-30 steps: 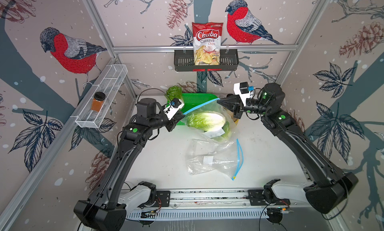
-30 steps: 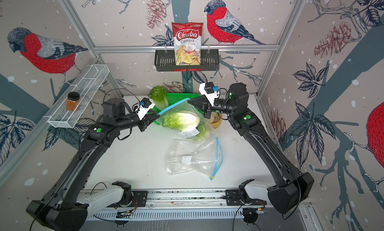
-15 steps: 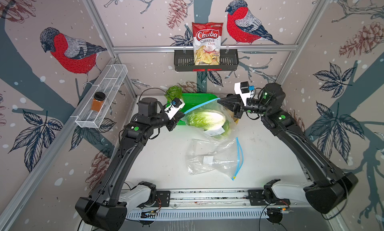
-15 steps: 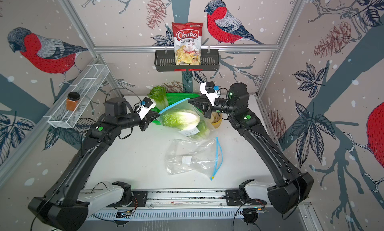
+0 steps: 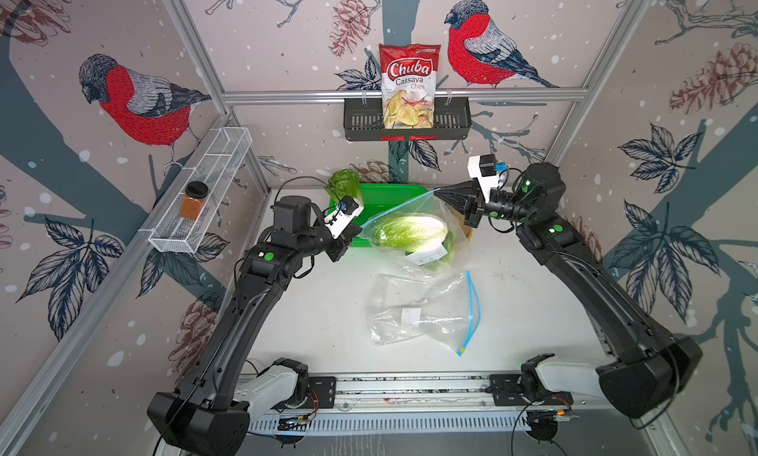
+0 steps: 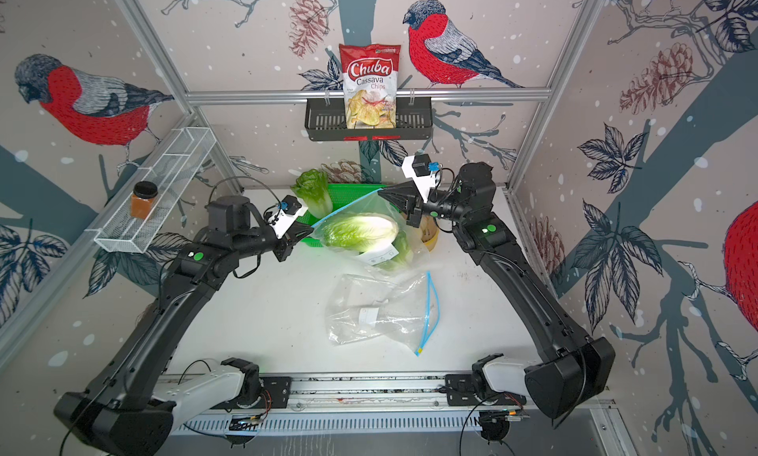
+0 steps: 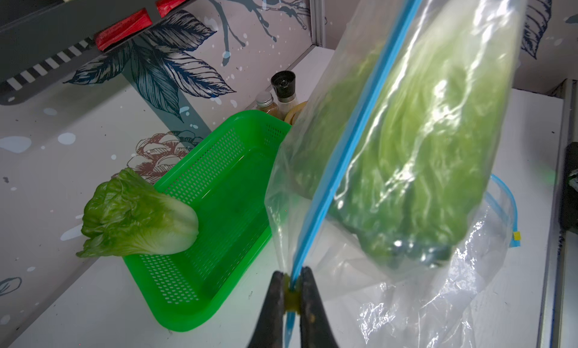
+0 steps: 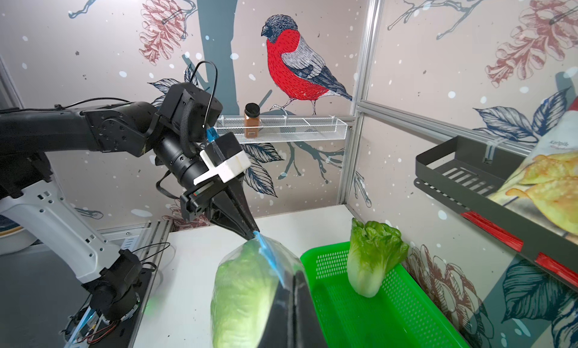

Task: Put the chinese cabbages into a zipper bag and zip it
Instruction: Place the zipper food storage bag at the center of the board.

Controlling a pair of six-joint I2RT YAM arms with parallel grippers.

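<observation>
Two cabbages [image 5: 410, 230] sit inside a clear zipper bag [image 5: 447, 205] hanging over the back of the desk [image 5: 320, 302] by its blue zip strip [image 5: 400, 209]. The left end effector [image 5: 357, 227] is clamped tight on one end of that strip and the right end effector [image 5: 438, 192] is pinched closed on the other, holding it taut between them. The third cabbage [image 5: 344, 183] leans on the rim of the green basket [image 5: 385, 193] behind. A second bag [image 5: 418, 314] lies flat on the desk nearer the front.
</observation>
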